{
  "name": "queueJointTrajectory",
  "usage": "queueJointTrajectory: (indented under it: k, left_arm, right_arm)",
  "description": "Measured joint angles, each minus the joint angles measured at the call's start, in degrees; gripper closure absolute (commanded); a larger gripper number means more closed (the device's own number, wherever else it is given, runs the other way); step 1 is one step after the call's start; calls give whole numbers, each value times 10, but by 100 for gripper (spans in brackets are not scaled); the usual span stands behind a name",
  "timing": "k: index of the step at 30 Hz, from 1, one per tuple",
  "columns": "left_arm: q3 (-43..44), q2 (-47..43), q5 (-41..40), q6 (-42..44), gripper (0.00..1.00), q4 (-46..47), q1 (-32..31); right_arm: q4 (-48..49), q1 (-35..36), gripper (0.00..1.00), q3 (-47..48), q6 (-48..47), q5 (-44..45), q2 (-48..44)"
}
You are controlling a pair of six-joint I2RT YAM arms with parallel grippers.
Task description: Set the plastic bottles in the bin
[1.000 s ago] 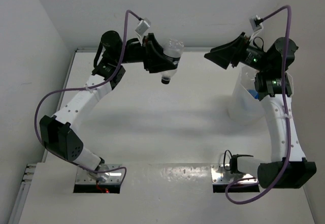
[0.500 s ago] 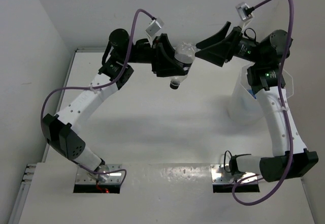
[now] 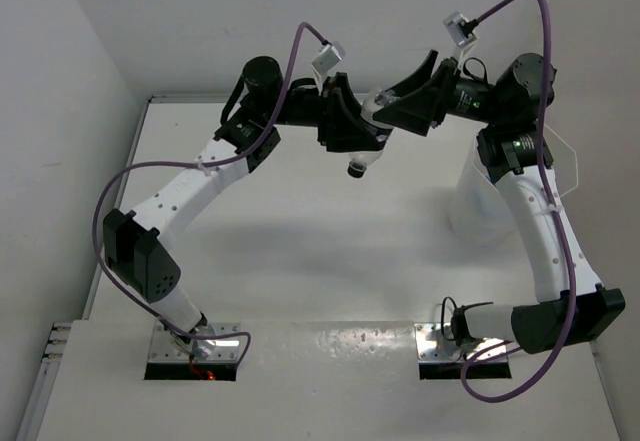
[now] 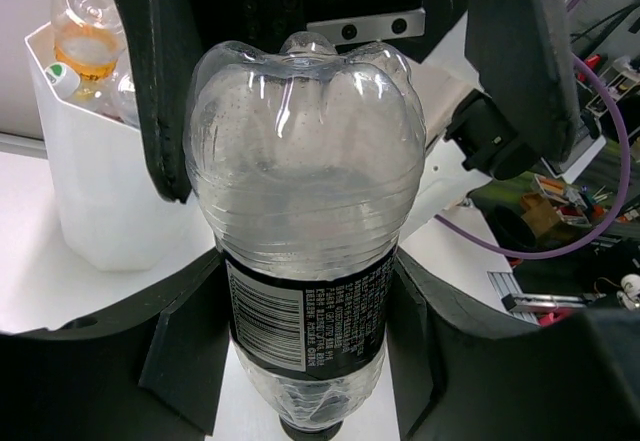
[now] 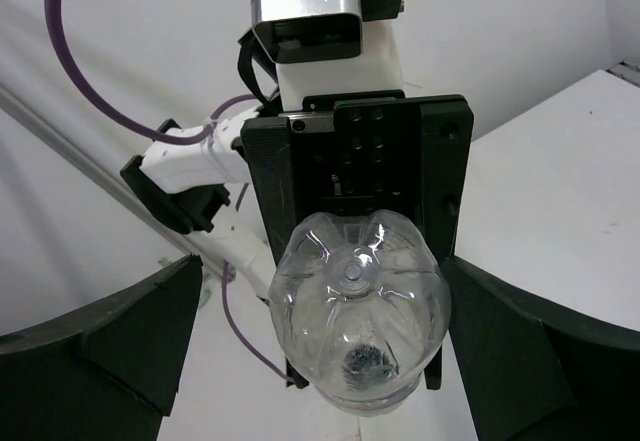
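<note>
The left gripper (image 3: 352, 133) clamps a bottle (image 3: 364, 153) in mid-air. The right gripper (image 5: 322, 291), spread wide and holding nothing, flanks its base, near the bin (image 3: 470, 206).

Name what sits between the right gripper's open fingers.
The clear black-labelled plastic bottle, base-first, held by the left gripper; the right wrist view shows it.

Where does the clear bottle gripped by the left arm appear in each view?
Top external: bottle upper centre, cap pointing down.
Left wrist: fills the centre, base at top.
Right wrist: lower centre, base facing camera.
Shared landmark: right gripper's fingers flanking it.
</note>
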Motion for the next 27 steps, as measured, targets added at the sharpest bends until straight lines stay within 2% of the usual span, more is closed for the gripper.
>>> queueJointTrajectory:
  k: [1,4,5,7,8,10,11,13,14,15,19,24,27]
  left_arm:
    - [3,3,0,1,76,-1,0]
    - [10,10,1,2,76,-3,-1]
    - [11,12,1,2,76,-3,-2]
    - [11,12,3,3,72,-5,-4]
    - [11,12,3,3,62,-8,-5]
    - [11,12,5,11,43,-18,-5]
    - [11,12,4,15,24,-22,-5]
    - [11,11,-9,34,11,-41,-5]
    - [11,10,-18,44,0,-55,-5]
    - [12,10,-28,57,0,-75,-5]
    - [12,0,-63,116,0,-154,9]
    - [12,-13,-89,173,0,-228,107]
    - [12,-13,-102,191,0,-263,179]
  right_arm:
    - [-5,1,4,0,-6,0,0]
    - [-18,1,24,-6,-27,6,-1]
    - [-24,1,34,-8,-35,9,-2]
    - [-42,1,41,-14,-51,14,-5]
    - [-50,1,50,-15,-56,16,-5]
    - [-65,1,59,-15,-69,20,-8]
    - [-72,1,71,-15,-74,22,-10]
    - [-84,2,80,-15,-85,27,-13]
    - [-92,2,84,-15,-90,29,-15]
    - [-104,1,88,-15,-99,35,-17]
    - [-151,-39,91,-4,-126,43,-19]
    - [-280,-200,100,115,-199,61,-6]
    - [-368,-291,100,207,-281,111,-3]
